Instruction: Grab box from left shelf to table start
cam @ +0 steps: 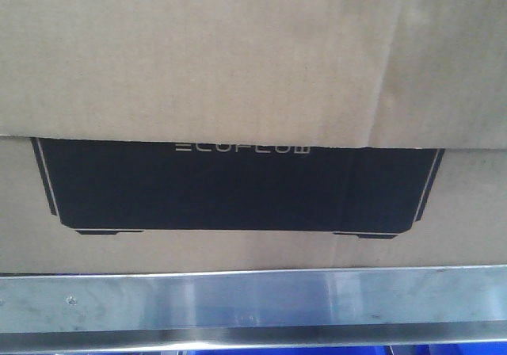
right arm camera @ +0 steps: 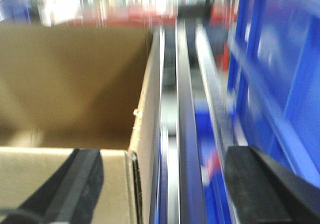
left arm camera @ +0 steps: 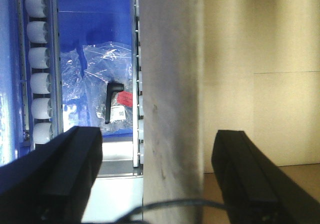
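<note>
The box (cam: pixel 253 70) fills the front view, brown cardboard with a black ECOFLOW panel, sitting just behind the left shelf's silver front rail (cam: pixel 253 299). In the left wrist view my left gripper (left arm camera: pixel 157 144) is open. Its fingers stand either side of the box's cardboard side wall, with the right finger in front of the box's face (left arm camera: pixel 260 59). My right gripper (right arm camera: pixel 167 159) is open too, in a blurred view. Its left finger lies over the box's cardboard (right arm camera: pixel 75 84), near the box's edge, and its right finger lies over blue bins. The table is out of view.
A blue bin (left arm camera: pixel 95 44) holding clear plastic bags and a black handle (left arm camera: pixel 112 100) sits left of the box, beside a row of white rollers (left arm camera: pixel 39 64). More blue bins (right arm camera: pixel 280 59) stand right of the box. Blue shows under the rail (cam: pixel 444 350).
</note>
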Available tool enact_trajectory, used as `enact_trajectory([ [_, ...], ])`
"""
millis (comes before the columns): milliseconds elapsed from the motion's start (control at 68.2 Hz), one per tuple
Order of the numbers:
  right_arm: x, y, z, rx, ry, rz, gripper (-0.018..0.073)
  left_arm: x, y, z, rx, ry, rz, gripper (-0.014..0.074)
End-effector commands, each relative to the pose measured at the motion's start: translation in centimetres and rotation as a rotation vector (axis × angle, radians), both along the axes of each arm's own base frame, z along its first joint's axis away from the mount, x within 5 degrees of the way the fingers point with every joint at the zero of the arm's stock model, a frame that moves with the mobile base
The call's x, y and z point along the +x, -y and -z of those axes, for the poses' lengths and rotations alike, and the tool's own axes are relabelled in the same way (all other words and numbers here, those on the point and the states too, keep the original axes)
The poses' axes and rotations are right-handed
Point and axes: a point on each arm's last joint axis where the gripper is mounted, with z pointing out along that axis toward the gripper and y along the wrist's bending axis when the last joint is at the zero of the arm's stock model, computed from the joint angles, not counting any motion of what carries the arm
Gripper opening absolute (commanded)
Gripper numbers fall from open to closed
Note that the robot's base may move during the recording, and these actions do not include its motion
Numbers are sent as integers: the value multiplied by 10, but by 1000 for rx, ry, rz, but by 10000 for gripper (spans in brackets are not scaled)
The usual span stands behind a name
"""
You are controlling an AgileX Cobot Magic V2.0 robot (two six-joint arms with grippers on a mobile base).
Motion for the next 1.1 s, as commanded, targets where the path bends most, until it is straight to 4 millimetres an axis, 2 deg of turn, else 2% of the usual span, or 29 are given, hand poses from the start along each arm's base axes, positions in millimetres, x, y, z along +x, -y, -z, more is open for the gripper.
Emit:
enact_trajectory([
  [0,10,0,-37,-11,12,3,614,-4,0,-18,-24,94,-3,373],
  [147,36,-2,-72,-62,-143,-13,614,-4,0,-18,-24,94,-3,373],
  [279,68,-4,-99,-73,-272,-32,614,-4,0,-18,-24,94,-3,373],
  [455,112,-9,-110,-49,-447,-71,614,-4,0,-18,-28,93,-2,373],
  [601,152,-10,-103,-56,-564,-79,614,-4,1,-18,-30,96,-2,373],
  [748,184,-11,-83,-61,-659,-84,614,-3,1,-17,-30,94,-2,373],
  [997,217,-12,-55,-76,-775,-96,613,7,3,-8,-21,57,-2,372],
  [1085,222,-12,-49,-77,-793,-97,559,10,4,-5,-17,45,-2,370],
])
